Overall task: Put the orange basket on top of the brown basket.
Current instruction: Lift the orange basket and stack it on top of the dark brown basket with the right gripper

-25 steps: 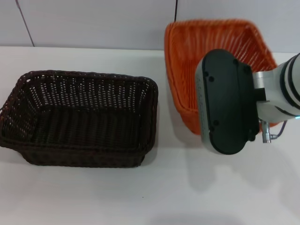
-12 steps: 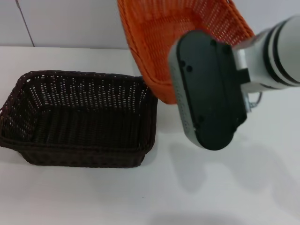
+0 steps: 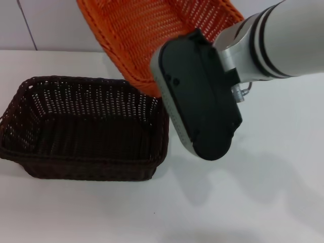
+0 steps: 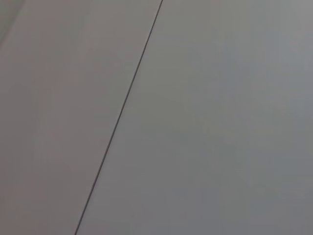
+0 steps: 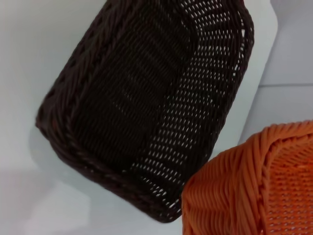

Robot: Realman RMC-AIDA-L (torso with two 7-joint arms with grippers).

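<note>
The orange basket hangs tilted in the air at the back of the table, its near rim over the far right corner of the brown basket. My right arm's black wrist housing covers the basket's near rim and hides the fingers that carry it. The brown basket stands empty on the white table at the left. In the right wrist view the brown basket lies below and a corner of the orange basket fills the edge. My left gripper is out of view.
A grey panelled wall rises behind the table. The left wrist view shows only a grey panel with a seam. White tabletop spreads in front of and to the right of the brown basket.
My right arm has carried the orange basket up and to the left, from beside the brown basket to over its far right corner. The brown basket has not moved.
</note>
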